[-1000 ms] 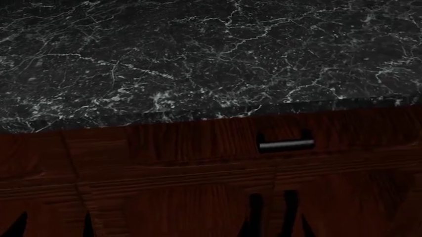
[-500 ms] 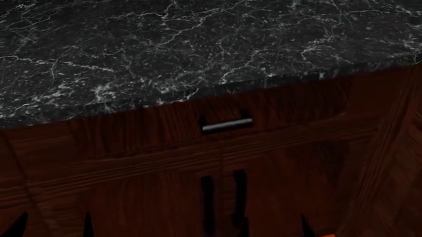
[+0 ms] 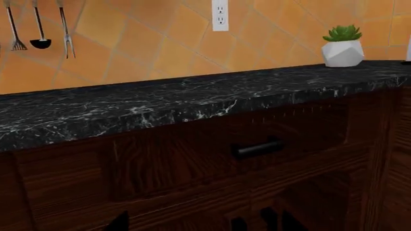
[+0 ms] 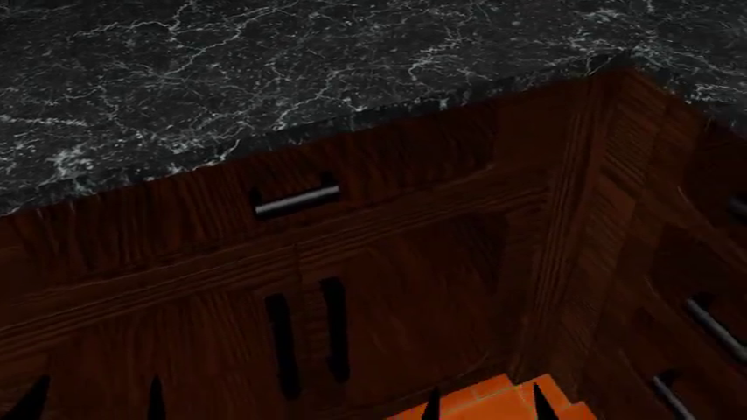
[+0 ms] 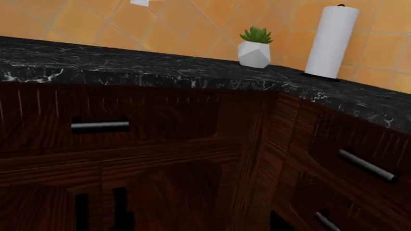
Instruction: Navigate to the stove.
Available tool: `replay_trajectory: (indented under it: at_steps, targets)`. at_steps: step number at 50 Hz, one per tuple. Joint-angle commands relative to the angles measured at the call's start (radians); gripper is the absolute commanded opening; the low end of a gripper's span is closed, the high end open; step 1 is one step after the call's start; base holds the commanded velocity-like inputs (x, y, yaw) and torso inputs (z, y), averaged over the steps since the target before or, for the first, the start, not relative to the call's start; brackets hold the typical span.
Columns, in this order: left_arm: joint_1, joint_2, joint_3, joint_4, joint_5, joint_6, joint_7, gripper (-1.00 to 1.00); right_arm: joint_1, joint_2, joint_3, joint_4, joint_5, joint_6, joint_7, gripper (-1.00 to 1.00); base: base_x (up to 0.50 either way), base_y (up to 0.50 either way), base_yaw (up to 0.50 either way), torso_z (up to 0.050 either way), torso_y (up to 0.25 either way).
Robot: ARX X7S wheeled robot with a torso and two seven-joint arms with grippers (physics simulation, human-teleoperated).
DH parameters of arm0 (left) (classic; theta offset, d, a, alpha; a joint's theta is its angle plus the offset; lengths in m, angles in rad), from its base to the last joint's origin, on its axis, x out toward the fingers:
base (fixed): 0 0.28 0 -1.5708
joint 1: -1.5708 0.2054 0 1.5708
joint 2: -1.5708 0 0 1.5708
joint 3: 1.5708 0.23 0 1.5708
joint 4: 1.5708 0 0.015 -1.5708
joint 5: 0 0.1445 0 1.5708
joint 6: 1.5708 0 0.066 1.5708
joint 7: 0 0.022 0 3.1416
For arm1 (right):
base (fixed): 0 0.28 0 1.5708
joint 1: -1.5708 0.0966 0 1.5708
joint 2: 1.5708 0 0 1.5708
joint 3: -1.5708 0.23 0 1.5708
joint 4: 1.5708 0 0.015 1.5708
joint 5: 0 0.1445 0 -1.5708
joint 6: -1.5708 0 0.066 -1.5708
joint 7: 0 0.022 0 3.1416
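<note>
The stove is out of view in every frame. Only the dark tips of my grippers show, at the bottom edge of the head view. The left gripper (image 4: 96, 402) has two pointed fingertips (image 4: 35, 398) standing well apart, with nothing between them. The right gripper (image 4: 485, 408) also shows two separated fingertips (image 4: 540, 402) over the orange floor, and it holds nothing. Both are open and hang just in front of the dark wooden cabinet fronts.
A black marble countertop (image 4: 233, 70) runs over dark wood cabinets with a drawer handle (image 4: 296, 201). The cabinets meet at an inside corner (image 4: 572, 219), with more drawer handles (image 4: 712, 328) on the right run. A potted plant (image 5: 255, 47), paper towel roll (image 5: 330, 41), wall outlet (image 3: 220, 14) and hanging utensils (image 3: 40, 24) line the orange tiled wall.
The view has swung right: the counter edge and drawer handle slid left and up, and the cabinet corner, the right-hand drawers and a patch of orange floor came into view.
</note>
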Motion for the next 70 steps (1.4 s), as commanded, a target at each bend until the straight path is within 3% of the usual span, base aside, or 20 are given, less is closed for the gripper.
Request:
replay_trajectory:
  at_steps: [1, 70]
  targets:
    - [-0.001, -0.005, 0.004, 0.002, -0.005, -0.001, -0.003, 1.0, -0.002, 0.003, -0.003, -0.01, 0.01, -0.006, 0.001, 1.0, -0.1, 0.05, -0.5, 0.0, 0.0]
    - [-0.007, -0.024, 0.028, 0.002, -0.022, 0.004, -0.024, 1.0, 0.005, 0.018, -0.01, -0.003, 0.037, -0.004, 0.043, 1.0, -0.09, 0.07, -0.5, 0.0, 0.0]
